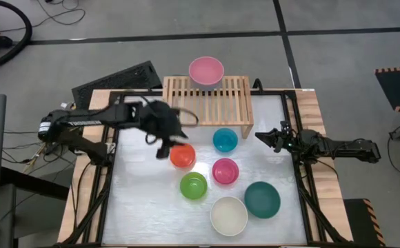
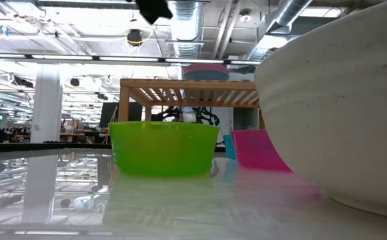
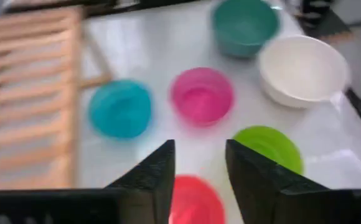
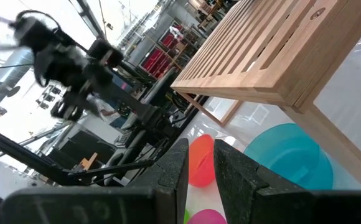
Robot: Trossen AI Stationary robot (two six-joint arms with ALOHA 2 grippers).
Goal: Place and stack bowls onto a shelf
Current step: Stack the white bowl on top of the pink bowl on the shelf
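My left gripper (image 1: 165,141) moves partly open high above the red bowl (image 1: 182,156). In the left wrist view its fingers stand apart (image 3: 199,158) over the red bowl's rim (image 3: 196,200) and touch nothing. My right gripper (image 1: 269,136) waits at the table's right edge, its fingers a narrow gap apart (image 4: 201,163). The pink bowl (image 1: 206,70) sits on the far edge of the slatted wooden shelf (image 1: 217,103). In the low view a blue bowl (image 2: 205,74) seems to lie under it. The cyan (image 1: 225,140), magenta (image 1: 225,171), lime green (image 1: 194,186), cream-white (image 1: 228,215) and dark teal (image 1: 262,199) bowls rest upright on the table.
The table (image 1: 138,207) is a pale sheet inside a dark frame. Its near-left part holds no bowls. The shelf's near leg (image 1: 244,128) stands close to the cyan bowl. A dark grille (image 1: 117,78) lies beyond the table's far-left corner.
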